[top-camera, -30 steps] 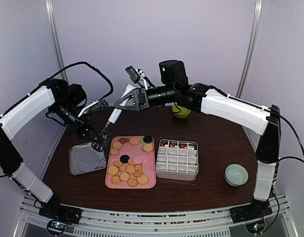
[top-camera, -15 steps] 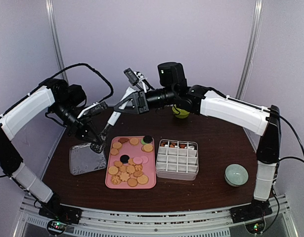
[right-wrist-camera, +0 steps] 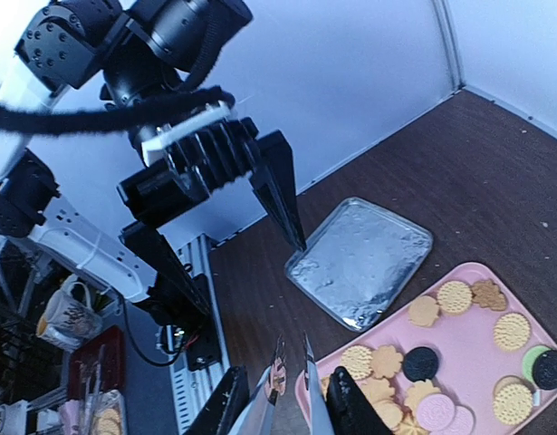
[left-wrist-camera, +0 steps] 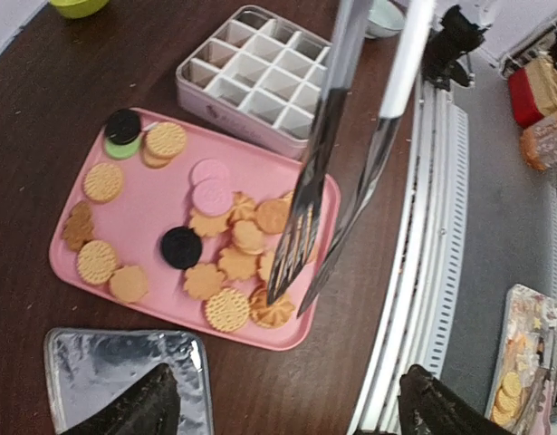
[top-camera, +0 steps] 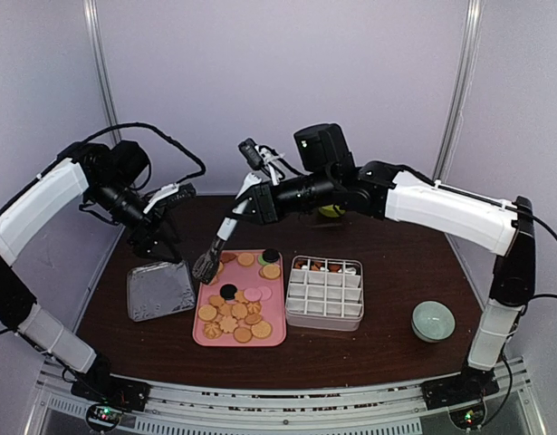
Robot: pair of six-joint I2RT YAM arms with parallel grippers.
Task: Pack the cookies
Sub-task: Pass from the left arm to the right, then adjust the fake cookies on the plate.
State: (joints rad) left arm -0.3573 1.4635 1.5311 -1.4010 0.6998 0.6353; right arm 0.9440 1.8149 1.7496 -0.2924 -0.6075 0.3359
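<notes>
cookies (left-wrist-camera: 228, 310) lie on one pink tray (left-wrist-camera: 142, 217) in the middle of the surface (top-camera: 396, 263): two black, two pink, one dark brown and a heap of golden ones overlapping too much for me to count, with a few more in the far row of one white gridded box (top-camera: 323, 319) just beside it. my right hand (top-camera: 253, 204) is clamped on one pair of metal tongs (top-camera: 219, 240), tips over the tray's left edge. my left hand (left-wrist-camera: 287, 381) gapes wide, holding nothing, near one foil tray (top-camera: 160, 290); two bowls, green (top-camera: 332, 210) and pale (top-camera: 433, 321), stand well apart.
</notes>
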